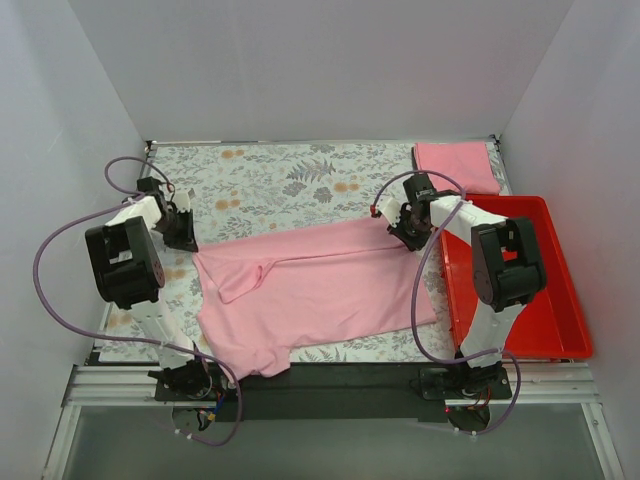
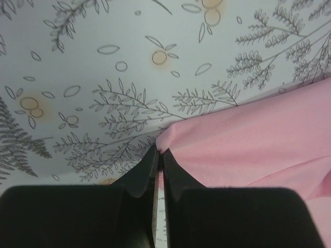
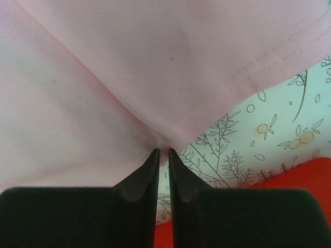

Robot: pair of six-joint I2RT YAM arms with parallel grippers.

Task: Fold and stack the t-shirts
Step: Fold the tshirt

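The t-shirt [image 1: 320, 290] lies partly folded at the frame's centre; the left tool [image 2: 159, 155] and right tool [image 3: 163, 154] are each closed on its edge — seemingly thin pinches — so lifting may pull cloth free.

Two plain light-pink cotton t-shirts [image 1: 320, 285]: one partly folded mid-table, one folded t-shirt [image 1: 455, 165] far right. One rigid bright-red plastic tray [image 1: 560, 300], right. One floral table cover [image 1: 270, 180]. Two black-and-white robot arms [image 1: 125, 262].

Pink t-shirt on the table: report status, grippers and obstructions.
Left gripper, right gripper: jaws shut on far edge of light-pink cotton t-shirt. Shirt partly folded. Bright-red plastic tray close by its right edge; nothing on top.
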